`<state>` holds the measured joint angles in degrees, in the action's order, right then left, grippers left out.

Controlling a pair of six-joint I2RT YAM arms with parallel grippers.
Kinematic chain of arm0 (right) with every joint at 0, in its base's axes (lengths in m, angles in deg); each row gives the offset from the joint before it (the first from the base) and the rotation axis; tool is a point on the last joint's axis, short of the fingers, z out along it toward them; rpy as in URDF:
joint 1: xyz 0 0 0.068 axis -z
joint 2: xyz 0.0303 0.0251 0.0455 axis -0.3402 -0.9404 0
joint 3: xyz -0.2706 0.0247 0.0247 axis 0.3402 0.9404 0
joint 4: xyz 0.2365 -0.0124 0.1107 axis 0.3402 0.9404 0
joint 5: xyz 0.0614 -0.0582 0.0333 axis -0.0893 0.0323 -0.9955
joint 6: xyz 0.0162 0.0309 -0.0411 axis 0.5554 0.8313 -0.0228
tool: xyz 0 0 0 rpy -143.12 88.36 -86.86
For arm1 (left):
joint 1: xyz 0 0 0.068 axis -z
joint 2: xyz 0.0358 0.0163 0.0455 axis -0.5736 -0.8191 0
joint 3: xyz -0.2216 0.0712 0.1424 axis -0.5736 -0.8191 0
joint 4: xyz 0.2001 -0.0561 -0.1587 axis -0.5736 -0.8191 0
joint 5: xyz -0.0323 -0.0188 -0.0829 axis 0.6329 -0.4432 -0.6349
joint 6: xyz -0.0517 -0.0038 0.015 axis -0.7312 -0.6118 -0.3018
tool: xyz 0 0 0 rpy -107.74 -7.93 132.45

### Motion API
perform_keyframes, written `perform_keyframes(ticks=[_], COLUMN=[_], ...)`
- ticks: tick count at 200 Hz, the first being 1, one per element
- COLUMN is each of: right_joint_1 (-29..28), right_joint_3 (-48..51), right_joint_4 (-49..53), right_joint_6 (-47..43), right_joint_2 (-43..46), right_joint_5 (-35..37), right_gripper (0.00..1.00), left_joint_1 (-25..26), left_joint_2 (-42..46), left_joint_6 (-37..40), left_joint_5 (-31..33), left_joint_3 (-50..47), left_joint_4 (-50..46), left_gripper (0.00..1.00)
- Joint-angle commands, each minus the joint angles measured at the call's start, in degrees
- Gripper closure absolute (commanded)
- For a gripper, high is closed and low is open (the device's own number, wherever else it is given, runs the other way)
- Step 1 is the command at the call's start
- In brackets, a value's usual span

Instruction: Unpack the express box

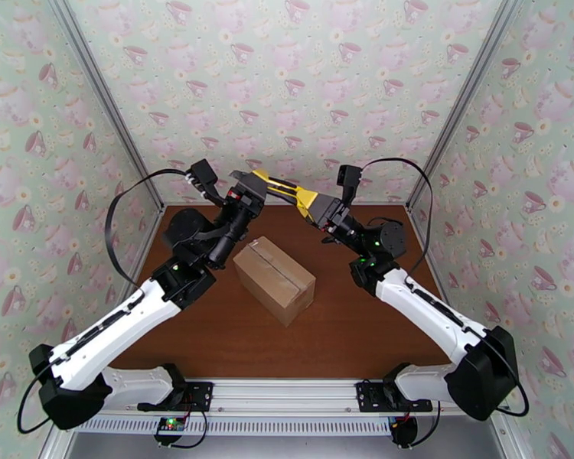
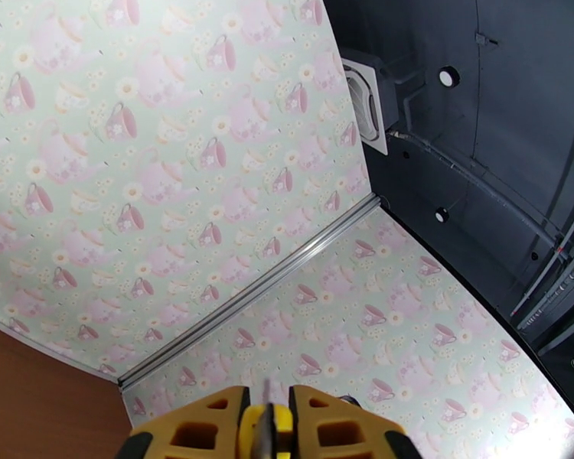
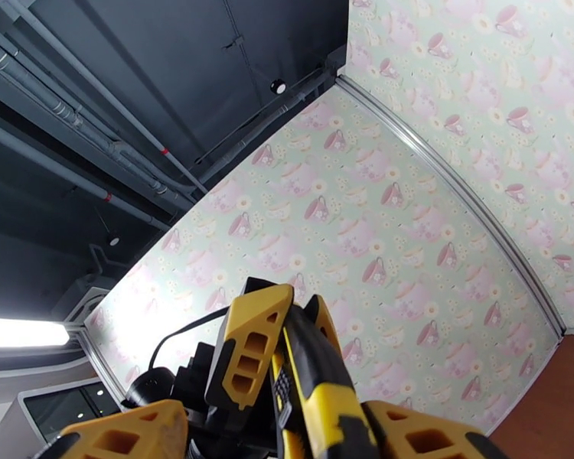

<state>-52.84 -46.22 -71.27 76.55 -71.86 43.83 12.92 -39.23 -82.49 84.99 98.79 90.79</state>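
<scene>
The express box (image 1: pixel 275 278), a plain brown carton with a tape strip along its top seam, stands closed in the middle of the brown table (image 1: pixel 348 338). Both arms are raised well above and behind it, and their tips meet in the air near the back wall. My left gripper (image 1: pixel 247 181) (image 2: pixel 268 413) has its yellow fingers (image 2: pixel 203 431) pressed together, shut on a yellow and black utility knife. My right gripper (image 1: pixel 265 178) (image 3: pixel 275 424) stands open, its fingers (image 3: pixel 126 439) spread wide. The left gripper's fingers (image 3: pixel 250 352) sit close in front of that gap.
Teacup-patterned walls (image 1: pixel 287 86) with metal corner rails (image 1: pixel 103 101) close in the table on three sides. Bare tabletop lies all around the box. Both wrist cameras look upward at the walls and the dark ceiling (image 2: pixel 486 109).
</scene>
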Motion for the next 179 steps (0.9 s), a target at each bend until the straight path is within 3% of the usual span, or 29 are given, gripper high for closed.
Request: perform_keyframes(ticks=[1,109,179], right_joint_1=[-0.6,-1.2,-1.2], right_joint_3=[-1.8,-3.6,-4.1], right_joint_4=[-1.7,-1.0,2.5], right_joint_6=[-0.4,-0.5,-1.4], right_joint_2=[-0.6,-2.7,-3.1], right_joint_5=[0.3,0.6,1.0], right_gripper=[0.41,0.56,0.95], left_joint_1=[0.7,1.4,1.3], left_joint_2=[-1.0,-0.5,0.1], left_joint_6=[0.6,0.8,0.5], left_joint_5=[1.1,3.1,3.9], left_joint_3=[-1.1,-3.0,-4.0], left_joint_4=[3.0,3.6,3.5], left_gripper=[1.0,1.0,1.0])
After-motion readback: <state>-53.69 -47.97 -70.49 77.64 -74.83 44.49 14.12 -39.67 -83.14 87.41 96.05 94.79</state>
